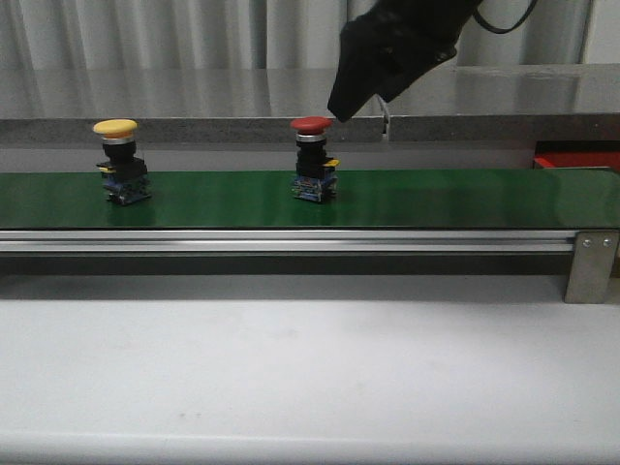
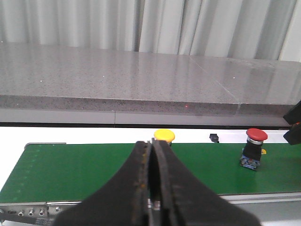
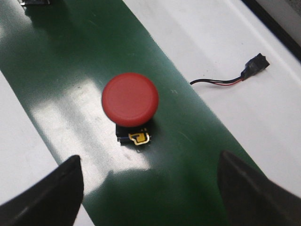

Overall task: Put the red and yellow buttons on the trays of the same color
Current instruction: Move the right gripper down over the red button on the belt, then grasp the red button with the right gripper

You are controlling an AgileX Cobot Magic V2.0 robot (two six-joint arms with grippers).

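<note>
A red button (image 1: 312,155) stands upright near the middle of the green belt (image 1: 436,199). A yellow button (image 1: 116,160) stands on the belt's left part. My right gripper (image 1: 347,105) hangs just above and to the right of the red button; in the right wrist view it is open (image 3: 148,188), and the red button (image 3: 130,100) sits ahead of the wide-apart fingers, untouched. My left gripper (image 2: 151,143) is shut on nothing, on the near side of the belt, with the yellow button (image 2: 164,135) well beyond its tips. A corner of a red tray (image 1: 576,155) shows at far right. The yellow tray is out of view.
The belt runs across the table with a metal rail (image 1: 291,240) along its front and an end bracket (image 1: 591,263) at right. A small black connector with thin wires (image 3: 254,63) lies on the white surface behind the belt. A grey stone ledge (image 1: 194,126) backs the scene.
</note>
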